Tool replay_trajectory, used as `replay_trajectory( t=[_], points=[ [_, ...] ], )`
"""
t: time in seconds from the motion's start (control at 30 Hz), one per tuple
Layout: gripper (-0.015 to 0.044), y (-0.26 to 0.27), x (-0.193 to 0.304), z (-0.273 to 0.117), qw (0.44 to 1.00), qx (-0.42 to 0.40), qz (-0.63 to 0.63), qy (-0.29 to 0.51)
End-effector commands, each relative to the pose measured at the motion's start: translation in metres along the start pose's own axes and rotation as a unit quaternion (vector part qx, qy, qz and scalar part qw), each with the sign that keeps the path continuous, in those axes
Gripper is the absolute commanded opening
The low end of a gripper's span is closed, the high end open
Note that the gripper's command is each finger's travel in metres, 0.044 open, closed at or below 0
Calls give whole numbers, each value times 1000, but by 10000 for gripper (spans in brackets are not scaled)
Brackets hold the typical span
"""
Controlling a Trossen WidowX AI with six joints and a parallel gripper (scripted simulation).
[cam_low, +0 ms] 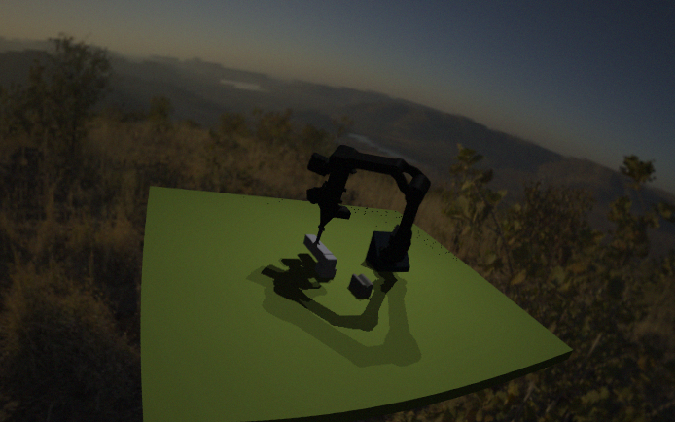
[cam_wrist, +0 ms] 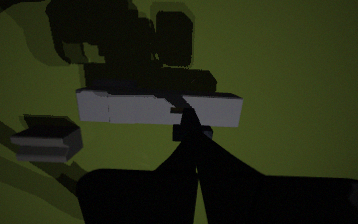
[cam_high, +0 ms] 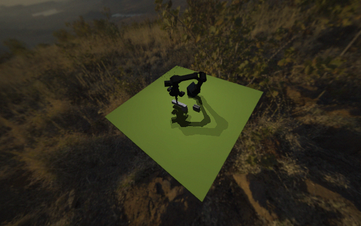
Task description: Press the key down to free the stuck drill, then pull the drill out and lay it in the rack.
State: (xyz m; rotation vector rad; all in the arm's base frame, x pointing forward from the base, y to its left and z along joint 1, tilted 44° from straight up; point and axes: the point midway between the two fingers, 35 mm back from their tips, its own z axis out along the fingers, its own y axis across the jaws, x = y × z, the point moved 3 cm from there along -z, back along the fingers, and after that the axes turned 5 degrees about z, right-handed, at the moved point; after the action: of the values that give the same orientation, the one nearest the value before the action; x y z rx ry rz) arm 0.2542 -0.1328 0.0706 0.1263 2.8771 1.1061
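A long pale grey block (cam_high: 182, 105) (cam_low: 325, 256) (cam_wrist: 131, 107) lies on the green mat (cam_high: 154, 146) (cam_low: 214, 356). A small dark key slot (cam_wrist: 177, 107) shows in its top face. My gripper (cam_high: 176, 100) (cam_low: 318, 239) (cam_wrist: 194, 136) is shut and empty. It points straight down with its fingertips on the block at the key. A dark long shape (cam_wrist: 151, 80) runs along the block's far side; I cannot tell whether it is the drill or shadow. The small dark grey rack (cam_high: 196, 108) (cam_low: 360, 286) (cam_wrist: 46, 140) stands apart from the block, on the side toward the arm's base.
The arm's black base (cam_high: 193, 89) (cam_low: 387, 254) stands on the mat behind the rack. The arm's heavy shadow falls across the mat beside the block. Dry grass and bushes surround the mat's edges.
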Motion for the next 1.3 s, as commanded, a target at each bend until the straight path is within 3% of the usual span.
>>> replay_trajectory(
  t=[0.0,0.57,0.7,0.93,1.07,1.13,1.27],
  points=[
    [0,1,4,22,999,-14,4,30],
    [0,1,6,31,999,-14,4,29],
    [105,0,1,14,999,-14,12,27],
    [289,-3,-5,-49,999,-14,40,19],
    [394,-3,-5,-51,999,-14,41,19],
    [440,9,-8,-38,1000,-11,-11,16],
    [440,69,-17,-5,957,-7,-289,17]
  ],
)
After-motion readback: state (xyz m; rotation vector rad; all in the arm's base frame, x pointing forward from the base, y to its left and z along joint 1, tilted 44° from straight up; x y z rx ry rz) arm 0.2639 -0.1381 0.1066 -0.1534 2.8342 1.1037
